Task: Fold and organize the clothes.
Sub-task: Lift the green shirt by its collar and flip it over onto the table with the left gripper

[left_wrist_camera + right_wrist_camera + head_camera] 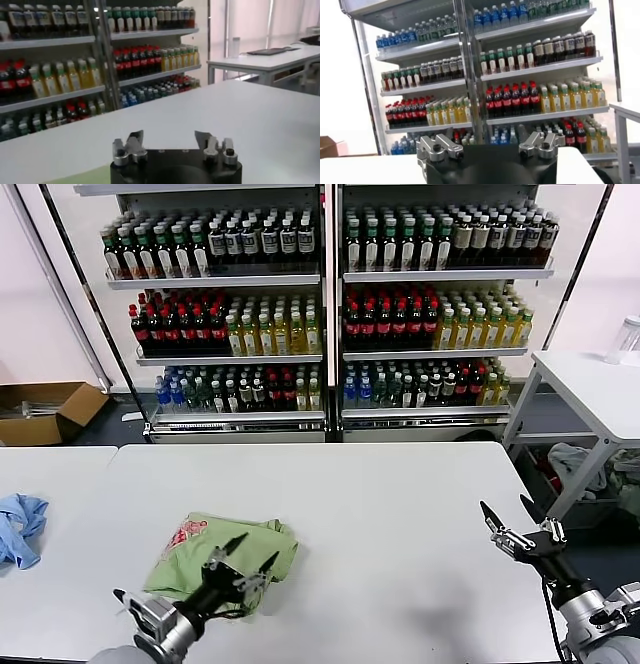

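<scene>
Left gripper hangs with its fingers spread and empty, right over the near edge of the light green polo shirt. You can see that shirt lying bunched into a rough bundle on the white table, its checkered print showing at one corner; I judge the folding partly done, with tidying left. Your left arm reaches in low from the table's near edge. Right gripper, also spread and empty, waits well apart from the shirt, at the table's right edge.
</scene>
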Controlling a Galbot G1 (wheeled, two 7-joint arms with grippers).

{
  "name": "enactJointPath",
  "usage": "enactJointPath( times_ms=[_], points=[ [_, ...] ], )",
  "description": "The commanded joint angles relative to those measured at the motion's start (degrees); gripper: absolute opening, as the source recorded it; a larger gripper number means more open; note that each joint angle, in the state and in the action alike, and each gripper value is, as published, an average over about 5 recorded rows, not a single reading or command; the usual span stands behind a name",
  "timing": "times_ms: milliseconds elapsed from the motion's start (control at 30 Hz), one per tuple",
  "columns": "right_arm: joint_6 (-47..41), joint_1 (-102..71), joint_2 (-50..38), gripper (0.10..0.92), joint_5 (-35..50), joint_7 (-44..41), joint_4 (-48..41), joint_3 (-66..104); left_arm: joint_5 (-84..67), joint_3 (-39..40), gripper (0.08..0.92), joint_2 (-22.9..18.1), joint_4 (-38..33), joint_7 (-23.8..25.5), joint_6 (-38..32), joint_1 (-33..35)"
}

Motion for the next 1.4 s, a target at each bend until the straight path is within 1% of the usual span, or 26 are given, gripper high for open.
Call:
enactJointPath(
  times_ms=[33,100,200,400,533,767,1133,1233,1400],
  points=[
    [0.07,-0.66,-0.07,0.823,0.11,-0.03,0.33,0.03,-11.59,-11.56,0.776,4.43,5.86,0.0,7.91,-1.25],
    [0.13,-0.84,-0.19,0.823,0.08,-0.03,0.32,-0.04,-12.86,-11.78,0.808,6.14,10.21,0.38,9.37,-1.98],
    [0.12,-0.85,-0.27,0.823,0.05,-0.01,0.41,-0.1,-14.45,-11.14,0.821,7.42,14.75,0.6,11.03,-2.99],
    [-0.17,-0.54,-0.24,0.823,-0.12,0.08,0.63,-0.33,-16.84,-8.93,0.823,7.02,21.37,0.25,12.23,-7.18],
    [-0.42,-0.51,-0.01,0.823,-0.23,0.11,0.94,-0.33,-18.55,-7.98,0.823,7.2,23.93,0.21,12.66,-9.65],
    [-0.43,-0.8,0.03,0.823,-0.33,0.09,1.1,-0.09,-20.2,-6.82,0.823,6.66,24.88,0.09,13.42,-10.87],
    [-0.45,-0.23,-0.06,0.823,-0.5,0.15,1.1,-0.57,-19.36,-5.24,0.822,4.16,21.13,-0.02,13.02,-7.66],
    [-0.42,-0.24,-0.1,0.823,-0.5,0.14,1.11,-0.64,-18.29,-4.79,0.781,3.68,21.15,0.01,11.6,-7.54],
    [-0.37,-0.33,0.02,0.823,-0.5,0.1,1.18,-0.72,-17.23,-4.28,0.636,3.3,21.91,0.43,9.6,-7.65]
  ],
)
